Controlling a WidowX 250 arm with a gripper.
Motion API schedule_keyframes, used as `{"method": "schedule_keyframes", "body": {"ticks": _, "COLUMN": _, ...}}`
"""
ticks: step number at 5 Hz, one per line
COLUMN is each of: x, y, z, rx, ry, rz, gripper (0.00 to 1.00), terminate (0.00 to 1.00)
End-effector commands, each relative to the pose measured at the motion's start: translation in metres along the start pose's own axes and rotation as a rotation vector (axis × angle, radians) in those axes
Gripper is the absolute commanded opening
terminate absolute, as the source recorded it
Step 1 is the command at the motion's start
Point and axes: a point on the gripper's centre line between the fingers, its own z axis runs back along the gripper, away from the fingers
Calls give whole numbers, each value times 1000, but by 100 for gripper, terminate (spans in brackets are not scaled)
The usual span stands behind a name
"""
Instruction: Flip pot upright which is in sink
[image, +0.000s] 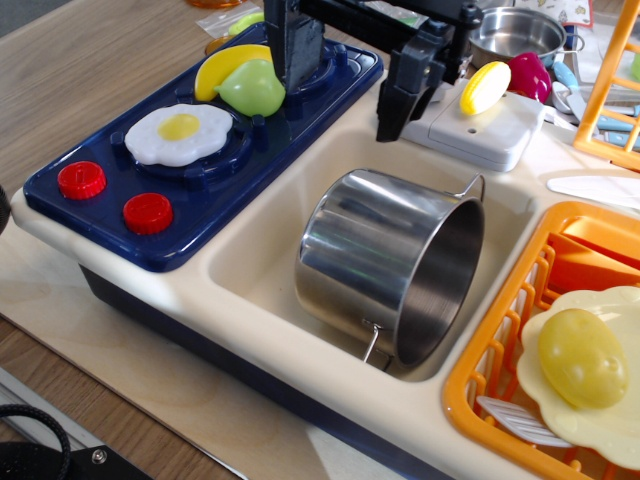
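Observation:
The large shiny steel pot (370, 250) lies on its side in the cream sink (262, 262). Its open mouth faces right, toward the dish rack. One wire loop handle (470, 187) points up at the back and the other (372, 342) rests near the sink's front rim. My black gripper (339, 112) hangs above the sink's back edge, over and behind the pot. Its jaws are wide apart and empty, one finger (293, 50) over the stove and the other (400, 95) by the faucet base. It does not touch the pot.
A blue stove top (100, 215) on the left holds a fried egg (178, 133), a banana (225, 65) and a green fruit (252, 90). An orange dish rack (480, 370) on the right holds a plate and a yellow fruit (582, 357). A smaller steel pot (515, 32) stands behind the white faucet base (485, 135).

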Motion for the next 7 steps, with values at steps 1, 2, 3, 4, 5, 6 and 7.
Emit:
{"method": "schedule_keyframes", "body": {"ticks": 1, "x": 0, "y": 0, "z": 0, "rx": 0, "ry": 0, "rz": 0, "gripper": 100, "terminate": 0}}
{"method": "schedule_keyframes", "body": {"ticks": 2, "x": 0, "y": -18, "z": 1, "rx": 75, "ry": -39, "rz": -28, "gripper": 100, "terminate": 0}}
{"method": "schedule_keyframes", "body": {"ticks": 3, "x": -3, "y": -26, "z": -3, "rx": 134, "ry": -71, "rz": -13, "gripper": 100, "terminate": 0}}
{"method": "schedule_keyframes", "body": {"ticks": 4, "x": -10, "y": -38, "z": -14, "rx": 227, "ry": -137, "rz": -19, "gripper": 100, "terminate": 0}}
{"method": "schedule_keyframes", "body": {"ticks": 5, "x": -14, "y": -50, "z": -19, "rx": 331, "ry": -176, "rz": -45, "gripper": 100, "terminate": 0}}
{"method": "schedule_keyframes", "body": {"ticks": 6, "x": -16, "y": -55, "z": -24, "rx": 370, "ry": -220, "rz": -57, "gripper": 100, "terminate": 0}}
{"method": "schedule_keyframes", "body": {"ticks": 7, "x": -17, "y": -53, "z": -29, "rx": 399, "ry": -243, "rz": -79, "gripper": 100, "terminate": 0}}
